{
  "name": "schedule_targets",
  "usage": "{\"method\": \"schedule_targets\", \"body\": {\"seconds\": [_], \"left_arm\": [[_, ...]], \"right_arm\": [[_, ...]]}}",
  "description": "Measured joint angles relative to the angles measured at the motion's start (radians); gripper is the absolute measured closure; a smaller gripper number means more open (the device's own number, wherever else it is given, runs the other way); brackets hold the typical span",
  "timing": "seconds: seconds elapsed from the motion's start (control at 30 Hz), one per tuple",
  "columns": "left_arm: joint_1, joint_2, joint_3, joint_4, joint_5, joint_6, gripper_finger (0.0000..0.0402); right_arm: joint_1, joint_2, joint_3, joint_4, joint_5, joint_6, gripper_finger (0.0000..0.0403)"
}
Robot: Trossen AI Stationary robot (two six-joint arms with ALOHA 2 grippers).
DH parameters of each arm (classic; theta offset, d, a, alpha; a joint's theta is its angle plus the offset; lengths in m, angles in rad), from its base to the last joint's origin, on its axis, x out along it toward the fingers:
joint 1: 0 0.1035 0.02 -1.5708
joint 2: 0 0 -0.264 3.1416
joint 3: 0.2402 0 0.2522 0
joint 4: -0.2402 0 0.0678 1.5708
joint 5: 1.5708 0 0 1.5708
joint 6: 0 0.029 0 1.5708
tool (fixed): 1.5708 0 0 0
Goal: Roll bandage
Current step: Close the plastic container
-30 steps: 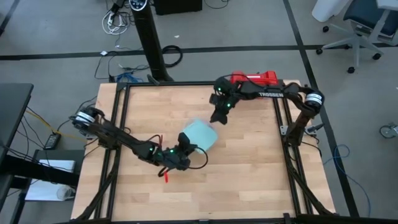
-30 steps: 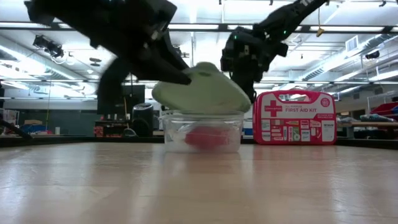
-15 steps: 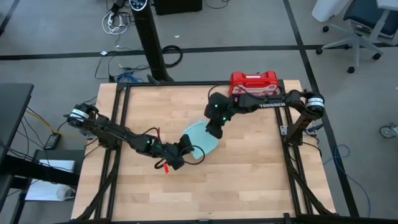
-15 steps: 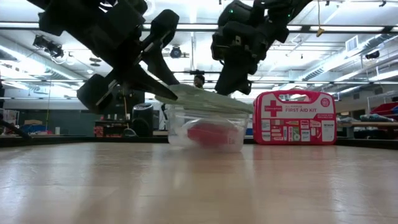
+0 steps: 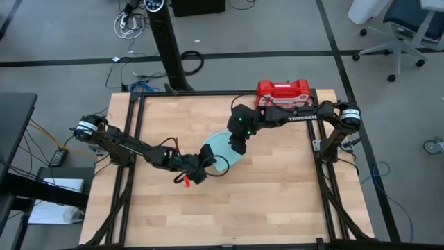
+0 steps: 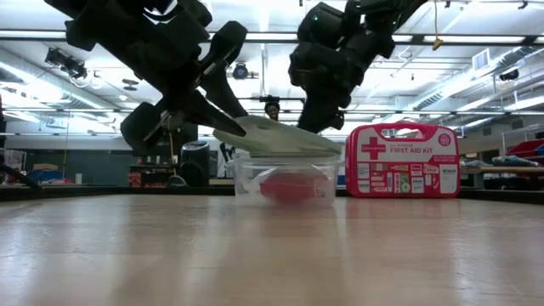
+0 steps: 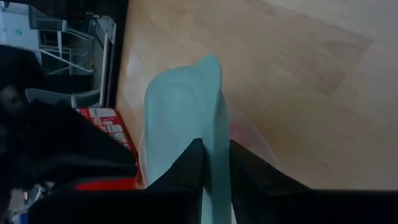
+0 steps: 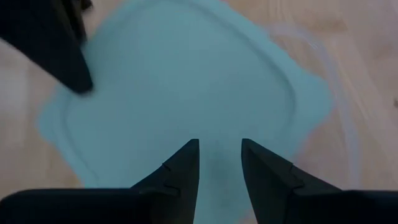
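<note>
A clear square container (image 6: pixel 285 178) stands on the table with the rolled red bandage (image 6: pixel 287 185) inside it. A pale blue lid (image 5: pixel 223 148) lies slanted over the container. It also shows in the low view (image 6: pixel 280 136). My left gripper (image 5: pixel 207 155) is shut on the lid at its left edge. My right gripper (image 5: pixel 238 146) points down over the lid's far right part, its fingers (image 8: pixel 183 163) a little apart and empty. My left gripper pinches the lid's left edge (image 7: pixel 214 134) between its two fingers, coming in low from the table's left. The lid is tilted. Its held edge (image 6: pixel 223 132) is raised, and its right part (image 6: pixel 331 146) rests on the container's rim. My right gripper's fingertips stand right at the lid's top face (image 8: pixel 217 134); I cannot tell whether they touch it.
The hard red first-aid case (image 5: pixel 282 92) stands at the table's far edge, behind my right arm. It shows to the right of the container in the low view (image 6: pixel 402 161). Bare wooden table (image 5: pixel 277 194) lies toward the near and right sides.
My right gripper has come from beside the red case toward the near left and down over the lid. My left gripper has lowered the lid from a steep tilt to a shallow slant on the container, which has slid slightly right.
</note>
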Motion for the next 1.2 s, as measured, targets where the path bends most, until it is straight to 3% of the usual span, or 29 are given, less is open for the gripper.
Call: {"method": "schedule_targets", "body": {"seconds": [0.23, 0.43, 0.53, 0.67, 1.07, 1.2], "left_arm": [[0.012, 0.0, 0.0, 0.003, -0.036, 0.013, 0.0345], [0.034, -0.042, 0.0, -0.009, -0.039, -0.034, 0.0345], [0.035, -0.069, 0.0, -0.007, -0.05, -0.026, 0.0345], [0.065, -0.106, 0.0, -0.013, -0.059, -0.03, 0.0346], [0.122, -0.12, 0.0, 0.025, -0.083, -0.052, 0.0347], [0.133, -0.135, 0.0, 0.051, -0.085, -0.052, 0.0348]], "right_arm": [[0.094, 0.0, 0.0, -0.053, 0.192, -0.111, 0.0282], [0.251, -0.008, 0.0, -0.074, 0.592, -0.22, 0.0282], [0.318, -0.011, 0.0, -0.08, 0.728, -0.246, 0.0283], [0.363, -0.042, 0.0, -0.107, 0.78, -0.223, 0.0284], [0.374, -0.053, 0.0, -0.344, 0.765, 0.037, 0.0261], [0.423, -0.055, 0.0, -0.369, 0.848, 0.043, 0.0264]]}}
